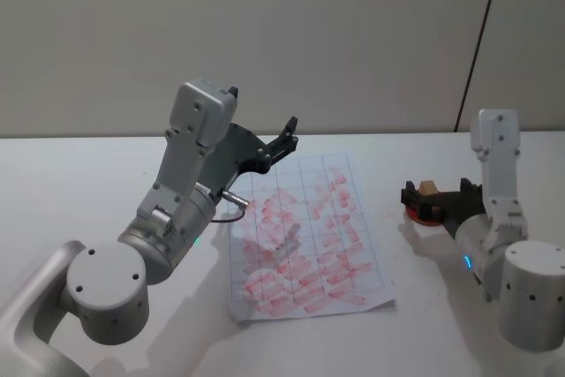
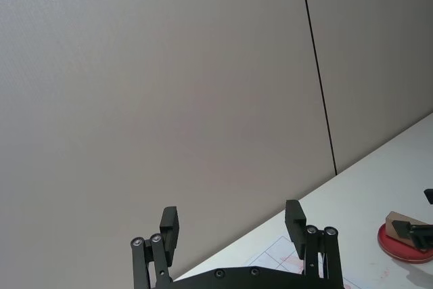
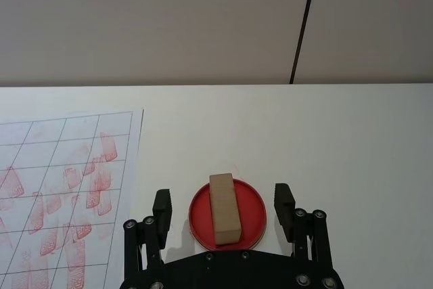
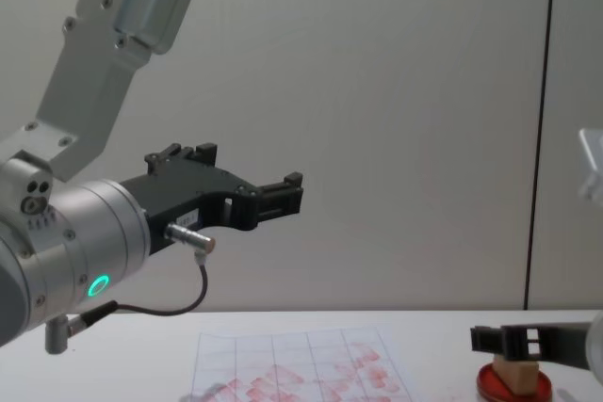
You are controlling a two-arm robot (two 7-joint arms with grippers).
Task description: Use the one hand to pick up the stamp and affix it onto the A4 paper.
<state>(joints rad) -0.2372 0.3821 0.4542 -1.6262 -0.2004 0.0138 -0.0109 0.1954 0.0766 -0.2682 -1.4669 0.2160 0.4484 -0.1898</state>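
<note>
Works on a white bench (image 1: 71, 183), A4 paper (image 1: 305, 236) flat at centre, thick with red marks. Holds the left hand (image 1: 286, 137) high over the sheet's far edge, fingers spread, probably parked clear. Sets the right hand (image 3: 222, 197) low, fingers spread either side of the red ink pad (image 3: 252, 202), seemingly to close on the stamp (image 3: 224, 209) lying on it, ungripped

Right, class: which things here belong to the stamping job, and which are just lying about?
Job: stamp, lying on the red ink pad; A4 paper; right gripper, open either side of the stamp.
Lying about: left gripper, open, raised above the table.
</note>
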